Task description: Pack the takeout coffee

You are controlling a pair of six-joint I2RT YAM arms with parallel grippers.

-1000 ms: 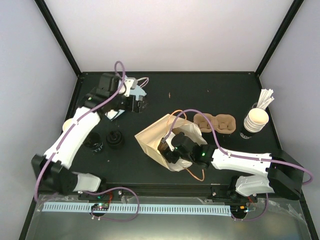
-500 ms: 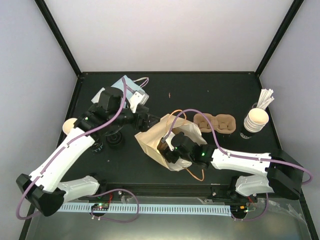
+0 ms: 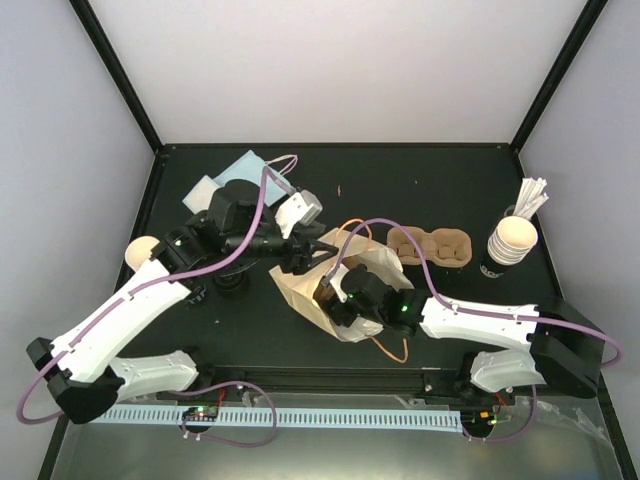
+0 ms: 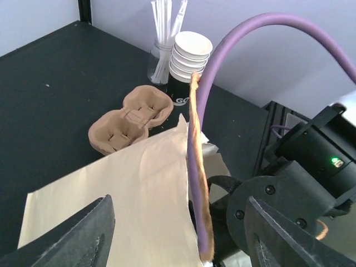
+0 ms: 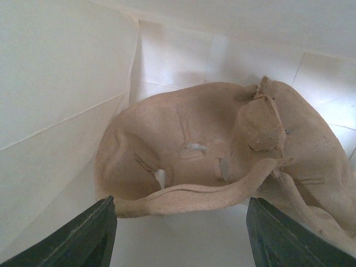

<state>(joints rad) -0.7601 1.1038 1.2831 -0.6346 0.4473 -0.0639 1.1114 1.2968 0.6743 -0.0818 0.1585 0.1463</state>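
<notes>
You face a matt black table. The bag is tan kraft paper, smooth and dull, and whitish inside. The carrier on the table and the carrier in the bag are both rough, fibrous brown pulp. The takeout coffee is in black cups with black lids. Your arm shells are glossy white plastic. The cable has a smooth purple sheath. The left gripper has fingers of dark matt plastic.
</notes>
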